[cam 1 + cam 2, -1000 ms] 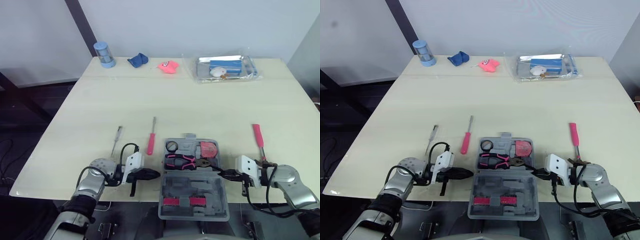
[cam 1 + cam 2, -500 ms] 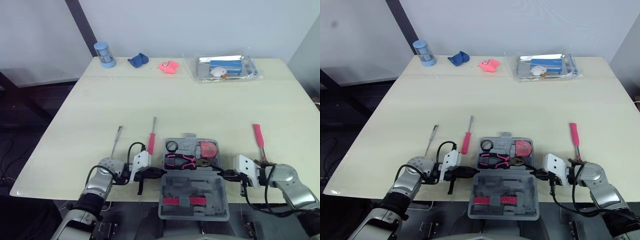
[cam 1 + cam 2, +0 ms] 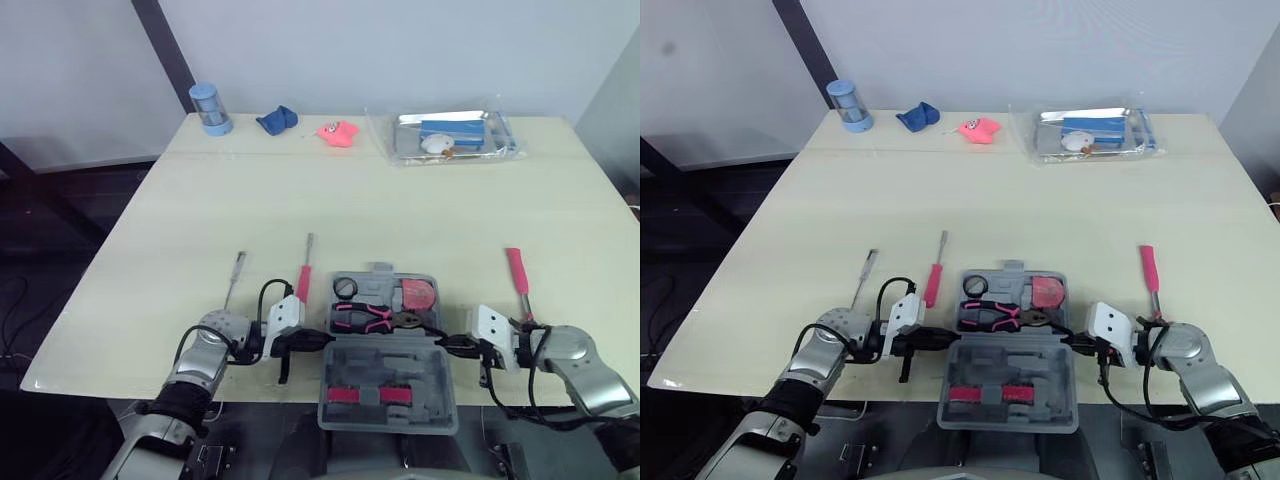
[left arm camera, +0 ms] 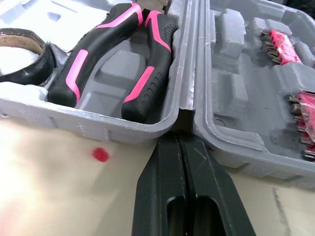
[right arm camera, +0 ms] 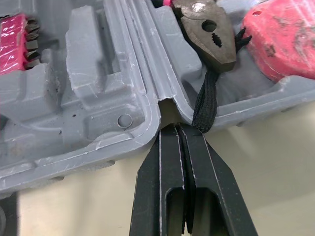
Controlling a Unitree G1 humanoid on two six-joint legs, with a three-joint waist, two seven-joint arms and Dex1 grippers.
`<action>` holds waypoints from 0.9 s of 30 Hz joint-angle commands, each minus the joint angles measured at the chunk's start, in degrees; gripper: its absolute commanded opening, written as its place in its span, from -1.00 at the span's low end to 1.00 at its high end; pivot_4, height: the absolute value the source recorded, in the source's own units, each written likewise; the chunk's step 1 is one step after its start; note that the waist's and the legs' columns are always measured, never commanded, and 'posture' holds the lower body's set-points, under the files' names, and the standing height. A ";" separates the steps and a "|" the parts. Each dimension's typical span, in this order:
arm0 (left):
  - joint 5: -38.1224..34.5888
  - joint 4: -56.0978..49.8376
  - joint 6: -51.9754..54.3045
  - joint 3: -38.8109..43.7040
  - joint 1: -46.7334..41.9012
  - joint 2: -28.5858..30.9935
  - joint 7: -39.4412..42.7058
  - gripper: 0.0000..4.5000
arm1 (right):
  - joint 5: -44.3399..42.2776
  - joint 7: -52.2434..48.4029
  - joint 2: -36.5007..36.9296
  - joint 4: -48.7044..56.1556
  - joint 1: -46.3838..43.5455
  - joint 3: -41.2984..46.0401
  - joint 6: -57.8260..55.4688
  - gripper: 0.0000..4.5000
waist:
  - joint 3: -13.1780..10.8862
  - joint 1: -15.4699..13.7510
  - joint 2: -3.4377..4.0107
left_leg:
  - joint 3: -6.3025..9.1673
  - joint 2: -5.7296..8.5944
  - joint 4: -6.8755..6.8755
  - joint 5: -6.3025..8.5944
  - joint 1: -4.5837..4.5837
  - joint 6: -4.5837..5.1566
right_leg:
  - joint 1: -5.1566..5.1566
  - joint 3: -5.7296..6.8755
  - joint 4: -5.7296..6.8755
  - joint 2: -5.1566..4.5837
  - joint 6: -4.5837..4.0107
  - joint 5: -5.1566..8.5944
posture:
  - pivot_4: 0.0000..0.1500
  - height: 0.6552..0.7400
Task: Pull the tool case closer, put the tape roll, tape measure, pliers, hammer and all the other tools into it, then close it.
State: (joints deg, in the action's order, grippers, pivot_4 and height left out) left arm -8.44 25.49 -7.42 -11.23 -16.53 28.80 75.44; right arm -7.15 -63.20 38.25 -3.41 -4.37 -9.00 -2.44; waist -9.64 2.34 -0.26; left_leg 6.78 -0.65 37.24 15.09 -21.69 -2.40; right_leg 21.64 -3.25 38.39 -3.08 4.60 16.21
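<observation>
- Left eye view: worktop (image 3: pixel 400 200) — tool case (image 3: pixel 385 392) lies open at its near edge.
- Left claw (image 4: pixel 178 140), right claw (image 5: pixel 175 129) — fingers pressed together, tips at the case's hinge ends, holding nothing.
- Pliers (image 3: pixel 362 318), tape roll (image 3: pixel 344 290) lie inside the case.

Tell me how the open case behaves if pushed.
Probably slides easily: hard plastic case on a smooth table. Its front half overhangs the edge, so it may fold at the hinge. The pliers look loose and could shift.
</observation>
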 commanded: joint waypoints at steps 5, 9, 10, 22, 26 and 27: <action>0.75 0.16 0.80 0.35 -1.97 -1.40 -4.29 -1.00 | -0.87 1.86 -1.74 -0.35 -3.67 1.05 1.40 -0.99 | 0.00 0.01 0.00 | 0.01 0.00 0.00 0.00 -0.02 0.00 | 0.01 0.01 0.00 0.00 0.00 0.00 | 1.00 1.00; 1.52 1.72 0.70 0.55 -3.30 -1.75 -6.63 -1.00 | -0.73 2.07 -2.20 -1.26 -4.69 0.74 1.44 -0.99 | 0.00 0.00 0.00 | 0.01 0.01 0.00 0.00 -0.01 0.00 | 0.01 0.01 0.00 0.00 0.00 0.00 | 1.00 1.00; 1.58 2.17 0.78 0.66 -3.71 -1.92 -7.20 -1.00 | -0.66 2.14 -2.34 -1.55 -4.92 0.64 1.51 -0.99 | 0.00 -0.03 0.00 | 0.02 0.01 0.00 0.00 -0.01 0.00 | 0.01 0.02 0.00 0.00 0.00 0.00 | 1.00 1.00; 2.94 5.11 0.33 0.89 -6.13 -2.44 -10.51 -1.00 | 1.06 2.86 -4.25 -4.80 -7.26 -0.07 2.55 -0.99 | 0.00 0.08 0.00 | 0.04 0.02 0.02 -0.01 0.00 0.00 | 0.01 0.03 0.06 0.00 0.00 0.00 | 1.00 1.00; 3.27 5.81 0.08 0.96 -6.62 -2.72 -11.20 -1.00 | 1.80 3.48 -4.98 -6.39 -8.32 -0.02 3.37 -0.99 | 0.00 0.07 0.00 | 0.05 0.02 0.03 -0.01 -0.01 -0.01 | 0.02 0.03 0.06 0.00 0.00 0.00 | 1.00 1.00; 3.31 5.96 0.05 0.95 -6.72 -2.77 -11.25 -1.00 | 1.89 3.46 -5.08 -6.71 -8.48 0.00 3.54 -0.99 | 0.00 0.09 0.00 | 0.05 0.02 0.03 -0.01 0.00 -0.01 | 0.02 0.03 0.06 0.00 0.00 0.00 | 1.00 1.00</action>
State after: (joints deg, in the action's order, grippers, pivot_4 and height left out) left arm -5.75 30.63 -6.91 -10.29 -22.41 26.74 65.61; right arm -4.42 -59.76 34.05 -11.77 -11.38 -8.80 -0.93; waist -9.65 2.43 -0.26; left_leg 6.83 -0.63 37.27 15.09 -21.68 -2.40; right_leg 21.65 -3.22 38.47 -3.07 4.60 16.21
